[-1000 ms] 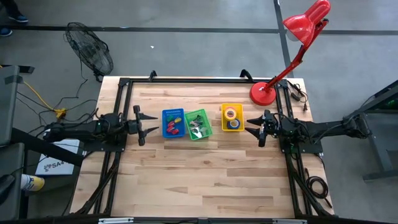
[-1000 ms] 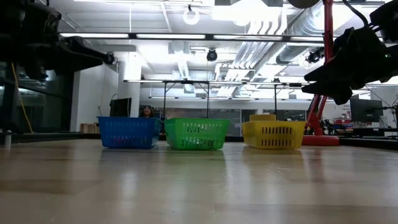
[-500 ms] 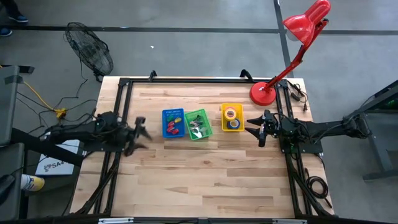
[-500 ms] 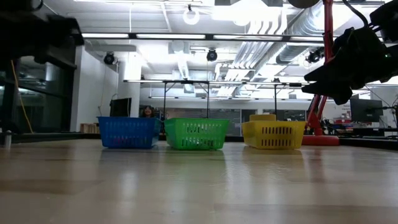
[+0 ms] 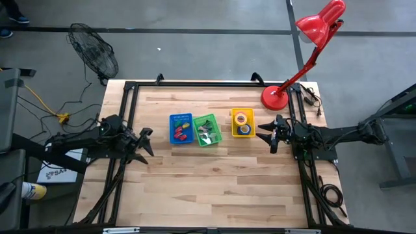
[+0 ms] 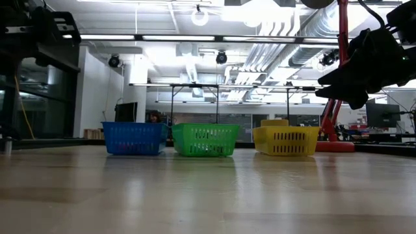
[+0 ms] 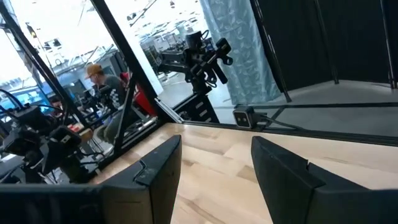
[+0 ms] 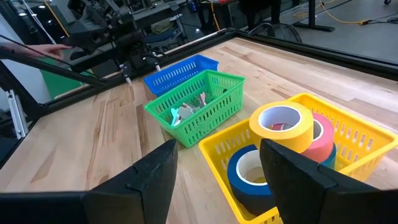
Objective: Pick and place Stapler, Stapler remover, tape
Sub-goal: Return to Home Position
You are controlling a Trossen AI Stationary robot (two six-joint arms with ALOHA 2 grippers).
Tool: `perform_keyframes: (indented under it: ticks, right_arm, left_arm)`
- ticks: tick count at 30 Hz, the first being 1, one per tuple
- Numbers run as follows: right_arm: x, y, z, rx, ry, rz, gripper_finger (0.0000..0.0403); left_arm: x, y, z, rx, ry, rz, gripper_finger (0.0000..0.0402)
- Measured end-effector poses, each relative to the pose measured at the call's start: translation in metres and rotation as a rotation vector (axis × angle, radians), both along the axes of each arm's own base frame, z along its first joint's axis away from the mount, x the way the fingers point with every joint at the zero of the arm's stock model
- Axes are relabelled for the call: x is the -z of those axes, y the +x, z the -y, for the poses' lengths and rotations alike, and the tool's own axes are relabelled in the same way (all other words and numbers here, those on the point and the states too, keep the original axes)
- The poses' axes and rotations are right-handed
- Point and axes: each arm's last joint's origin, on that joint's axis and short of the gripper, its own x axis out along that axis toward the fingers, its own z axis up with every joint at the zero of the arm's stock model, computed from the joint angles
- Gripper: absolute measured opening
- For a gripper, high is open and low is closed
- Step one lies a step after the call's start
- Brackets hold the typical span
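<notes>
The tape point(image 8: 281, 124) rolls lie stacked in the yellow bin point(image 8: 354, 134): light, stiff rings, probably best pinched across the wall, one finger through the core. Staplers point(image 5: 182, 133) lie in the blue bin point(image 5: 171, 130), removers point(image 5: 207, 134) in the green bin point(image 5: 216, 127), so sorting looks done. The right claw point(image 5: 261, 132) hangs spread just beside the yellow bin; the left claw point(image 5: 148, 142), spread too, hangs at the left edge of the counter point(image 5: 214, 188).

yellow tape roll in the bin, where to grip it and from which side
Probably pinch the ring wall of the yellow tape roll from above, one finger in its hole: it lies topmost, hole up, and sticks up above the yellow bin's rim.
</notes>
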Motion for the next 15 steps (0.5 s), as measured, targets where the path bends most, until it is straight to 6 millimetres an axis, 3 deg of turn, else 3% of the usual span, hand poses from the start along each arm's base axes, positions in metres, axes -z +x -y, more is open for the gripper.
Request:
perform_keyframes:
  ticks: [7,15]
  right_arm:
    - [0.000,0.000,0.000,0.000,0.000,0.000,0.0220]
    - [0.000,0.000,0.000,0.001,0.000,0.000,0.0220]
  left_arm:
    - [0.001,0.001,-0.001,-0.055,0.012,0.002,0.0190]
    - [0.004,0.010,-0.018,-0.694,0.117,0.016,0.0190]
